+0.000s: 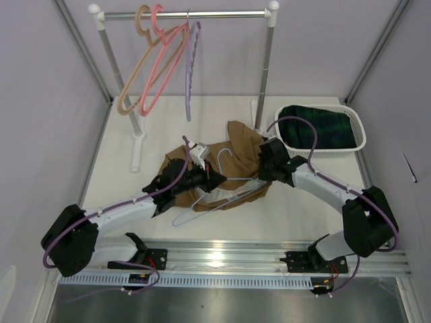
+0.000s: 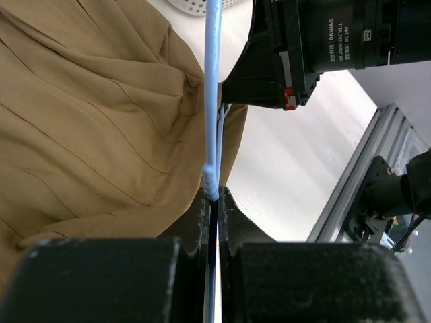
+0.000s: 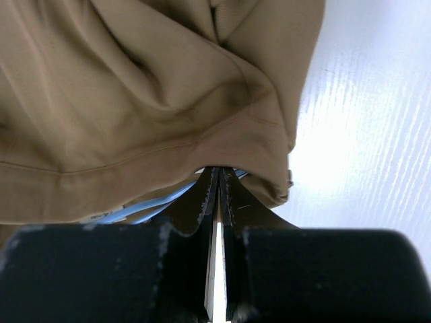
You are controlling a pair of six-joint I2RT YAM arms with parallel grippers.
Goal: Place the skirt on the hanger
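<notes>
The tan-brown skirt [image 1: 239,145] lies crumpled on the white table between my two grippers. The pale lavender-blue hanger [image 1: 195,202] is held over its near edge, the right end tucked into the waist, with the hook pointing toward the back. My left gripper [image 1: 214,177] is shut on the thin hanger [image 2: 213,101], which runs straight out from my closed jaws [image 2: 214,196] beside the skirt [image 2: 87,114]. My right gripper [image 1: 261,176] is shut on the skirt's hem [image 3: 168,87] at my fingertips [image 3: 219,173]. A piece of the blue hanger [image 3: 151,203] shows just under that hem.
A clothes rail [image 1: 185,15] at the back holds a tan, a pink and a scalloped lavender hanger [image 1: 192,64]. A white basket [image 1: 350,145] with dark green plaid cloth [image 1: 316,128] stands at the back right. The metal rail [image 1: 222,259] runs along the near edge.
</notes>
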